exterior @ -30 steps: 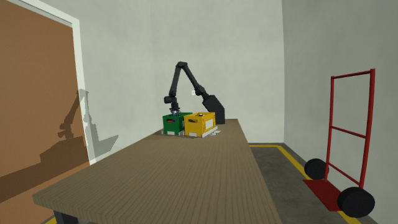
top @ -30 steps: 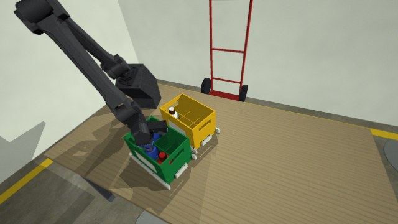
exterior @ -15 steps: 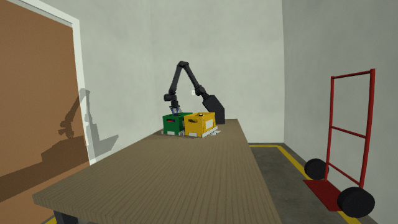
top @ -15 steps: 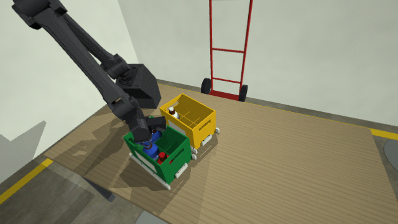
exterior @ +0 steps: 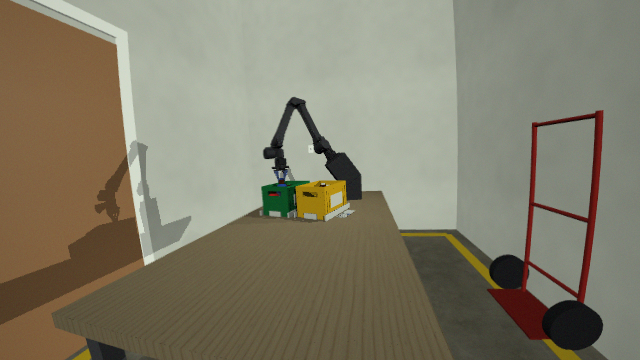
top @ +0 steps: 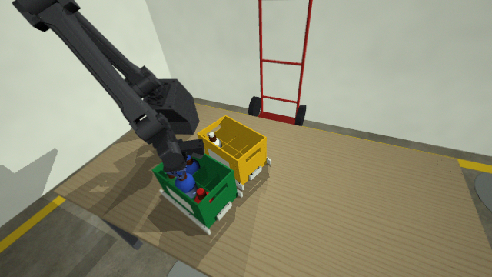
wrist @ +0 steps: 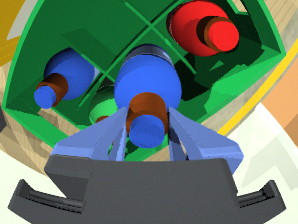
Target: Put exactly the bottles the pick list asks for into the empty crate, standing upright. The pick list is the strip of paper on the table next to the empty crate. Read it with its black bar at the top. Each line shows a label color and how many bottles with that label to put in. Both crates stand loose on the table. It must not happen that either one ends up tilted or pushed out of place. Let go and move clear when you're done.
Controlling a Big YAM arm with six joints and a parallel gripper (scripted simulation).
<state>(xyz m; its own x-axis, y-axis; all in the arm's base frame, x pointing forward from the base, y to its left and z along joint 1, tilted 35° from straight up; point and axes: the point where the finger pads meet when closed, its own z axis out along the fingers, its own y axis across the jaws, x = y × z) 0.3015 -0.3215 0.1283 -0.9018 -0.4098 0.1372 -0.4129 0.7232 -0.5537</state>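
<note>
So the gripper [top: 177,173] [exterior: 281,179] [wrist: 147,113] is partway open, fingers snug on the neck of a blue bottle [top: 185,183] [wrist: 148,85], which is upright over the green crate [top: 215,209] [exterior: 278,202] [wrist: 52,22], at least partly inside it. Also in that crate: another blue one [top: 192,166] [wrist: 70,72], a red one [top: 201,195] [wrist: 197,27] and a green one [wrist: 104,102]. The yellow crate [top: 254,163] [exterior: 312,205] right beside it has one white bottle [top: 214,140], standing. Can't make out the pick list.
</note>
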